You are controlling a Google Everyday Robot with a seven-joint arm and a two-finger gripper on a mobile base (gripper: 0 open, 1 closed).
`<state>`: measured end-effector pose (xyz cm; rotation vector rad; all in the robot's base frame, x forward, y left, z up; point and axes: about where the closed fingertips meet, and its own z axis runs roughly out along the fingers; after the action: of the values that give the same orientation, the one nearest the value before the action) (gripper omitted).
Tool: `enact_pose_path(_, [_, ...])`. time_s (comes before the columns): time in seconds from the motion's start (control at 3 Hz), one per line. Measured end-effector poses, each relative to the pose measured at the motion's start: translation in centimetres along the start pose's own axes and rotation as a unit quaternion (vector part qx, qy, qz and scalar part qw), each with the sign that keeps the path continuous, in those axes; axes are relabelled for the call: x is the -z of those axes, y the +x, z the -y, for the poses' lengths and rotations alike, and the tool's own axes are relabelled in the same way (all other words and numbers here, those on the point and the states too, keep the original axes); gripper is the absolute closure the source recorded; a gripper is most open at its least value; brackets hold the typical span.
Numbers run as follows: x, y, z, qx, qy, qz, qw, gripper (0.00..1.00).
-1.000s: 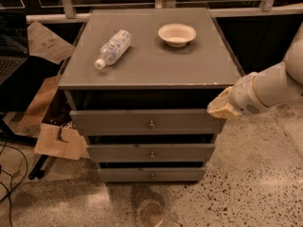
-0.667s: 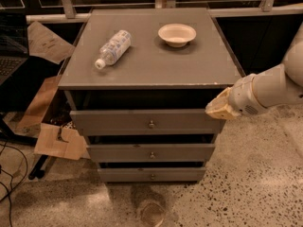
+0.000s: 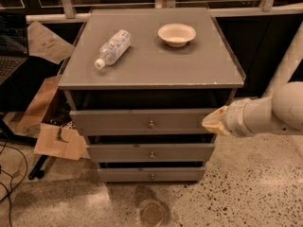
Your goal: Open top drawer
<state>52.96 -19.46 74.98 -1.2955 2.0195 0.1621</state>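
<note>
- At right end of the top drawer [image 3: 118,122] front: gripper [image 3: 214,122], tan tip against or just beside that end; contact unclear.
- The gripper is shut; whether it has hold of anything: cannot tell.
- Arm [image 3: 270,115] comes in from the right, roughly level with the drawer front.
- Knob [image 3: 151,124] is at front centre, well apart from the gripper.
- Risk: pull from the end instead of the knob, so the drawer may skew and jam on its runners.
- Risk: weak purchase on a flat edge, so the tip may slip off and the drawer won't move.
- Risk: tip drops a little and catches the middle drawer [image 3: 151,152], just below.
- Risk: a hard jerk shakes the cabinet; bottle [image 3: 112,48] lies on its side on the tabletop [image 3: 156,70] and could roll. Bowl [image 3: 176,33] looks less likely to shift.
- Drawer location: highest of three, right under the tabletop, dark gap above it.
- Orientation: front faces the camera; long axis runs left-right across the view; travel would be toward the camera.
</note>
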Motion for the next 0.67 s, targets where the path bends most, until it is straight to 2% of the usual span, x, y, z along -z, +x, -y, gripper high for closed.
enact_pose_path(0.33, [-2.5, 0.9, 1.8, -0.025, 0.044, 0.065, 0.9966, 1.00])
enact_pose_path(0.67, [-4.6, 1.0, 4.4, -0.025, 0.071, 0.146, 0.9864, 1.00])
